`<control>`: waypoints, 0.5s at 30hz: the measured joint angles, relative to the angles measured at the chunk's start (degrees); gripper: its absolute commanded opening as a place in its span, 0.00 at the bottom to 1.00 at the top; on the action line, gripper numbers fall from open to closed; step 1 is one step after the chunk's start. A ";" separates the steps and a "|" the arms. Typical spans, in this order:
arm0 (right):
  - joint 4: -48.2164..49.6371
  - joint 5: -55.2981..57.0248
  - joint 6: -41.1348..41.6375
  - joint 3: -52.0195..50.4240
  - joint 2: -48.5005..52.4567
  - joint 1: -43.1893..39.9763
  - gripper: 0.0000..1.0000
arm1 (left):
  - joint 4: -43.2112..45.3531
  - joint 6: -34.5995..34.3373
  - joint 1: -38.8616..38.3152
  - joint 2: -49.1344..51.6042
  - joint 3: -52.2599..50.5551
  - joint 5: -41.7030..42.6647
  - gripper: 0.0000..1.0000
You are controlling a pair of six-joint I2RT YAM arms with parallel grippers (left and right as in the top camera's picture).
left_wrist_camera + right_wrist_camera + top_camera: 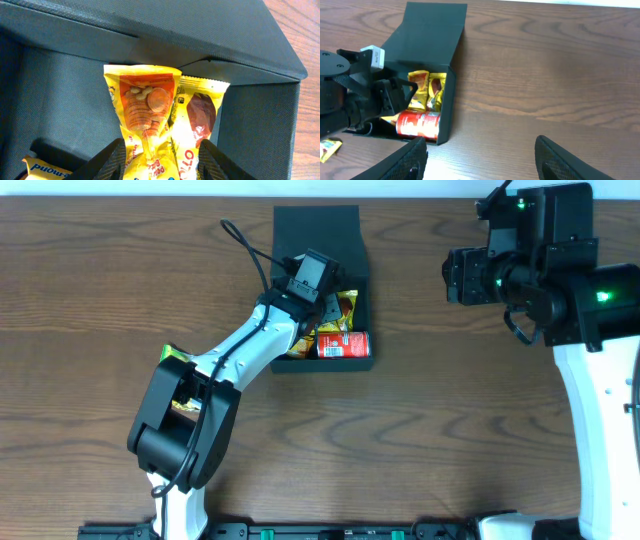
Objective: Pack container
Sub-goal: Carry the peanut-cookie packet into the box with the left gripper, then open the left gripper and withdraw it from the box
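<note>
The dark teal container (366, 290) lies at the table's back centre with its flap lid (315, 230) folded open away from me. Inside lie yellow snack packets (346, 308) and a red can (345, 345). My left gripper (325, 305) reaches down into the box. In the left wrist view its gripper (162, 160) is open, one finger on each side of two yellow packets (147, 105) (200, 115) that rest on the container floor (65, 100). My right gripper (480, 160) hangs open over bare wood to the right of the container (451, 100), with nothing between its fingers.
A green and yellow packet (178, 358) lies on the table beside the left arm's lower link, also seen as a packet (329, 147) in the right wrist view. Another yellow packet (45, 170) sits in the box's near left corner. The right arm's base (600, 380) stands at the right.
</note>
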 measured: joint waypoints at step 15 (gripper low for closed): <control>0.24 0.04 -0.02 0.00 0.00 0.00 0.74 | -23.43 8.20 -0.09 -14.36 5.70 -4.74 0.39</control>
